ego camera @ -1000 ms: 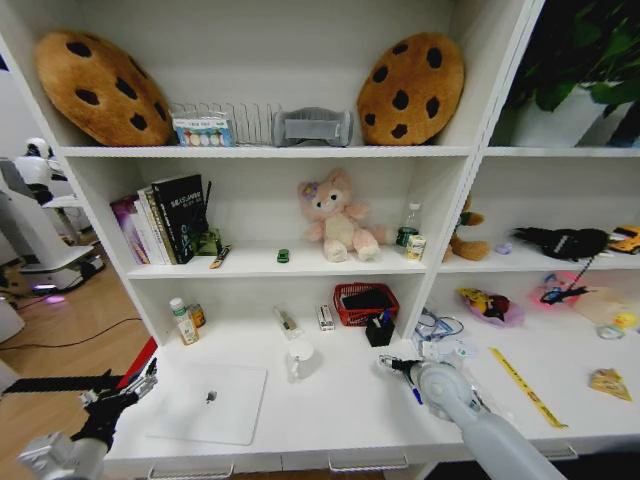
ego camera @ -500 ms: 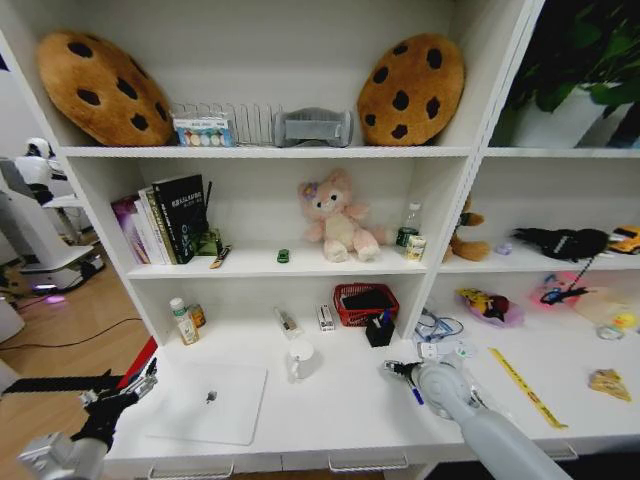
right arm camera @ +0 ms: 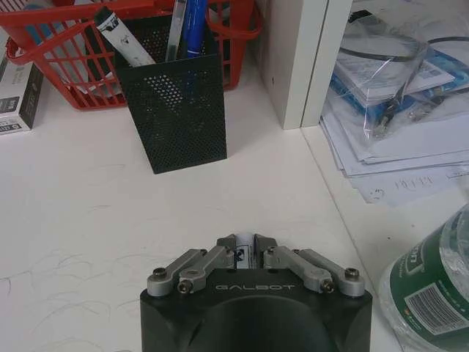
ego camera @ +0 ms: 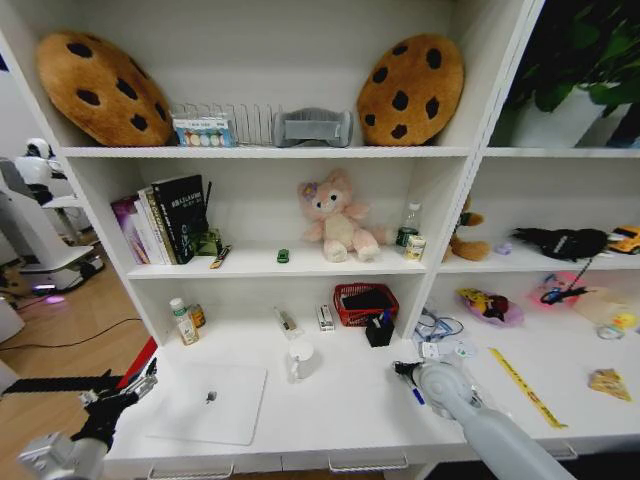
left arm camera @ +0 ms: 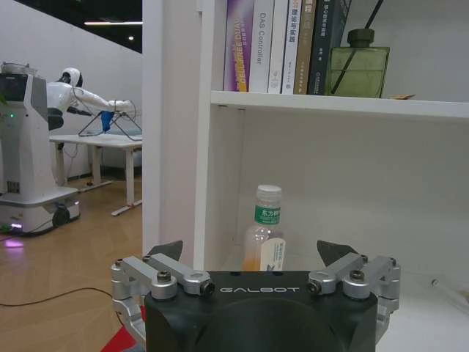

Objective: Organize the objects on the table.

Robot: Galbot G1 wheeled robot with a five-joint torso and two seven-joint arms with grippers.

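Slim silver laptop (ego camera: 208,402), lid shut, on left part of long white desk (ego camera: 330,410). Small white cup (ego camera: 300,359) right of laptop. Black mesh pen holder (right arm camera: 173,110) before red wire basket (right arm camera: 66,51), right of cup. Right end effector (right arm camera: 245,248) before holder, above desk. Left end effector (left arm camera: 258,253) off desk's left end.

A white table (ego camera: 340,400) and white shelving (ego camera: 270,152) are seen across the head view. At lower left a pale silver closed laptop (ego camera: 210,402) is marked with a small dark logo. Brown cookie cushions (ego camera: 410,88) dotted with dark brown chips are seen at upper left and upper right. A pink plush bear (ego camera: 338,215) is shown at centre, with a tiny green toy car (ego camera: 283,256) just left of it. A red basket (right arm camera: 44,66) and a black mesh pen holder (right arm camera: 172,110) with a blue pen (right arm camera: 194,18) are shown in the right wrist view. The left gripper (left arm camera: 258,268) and the right gripper (right arm camera: 246,251) are finished in black and silver.
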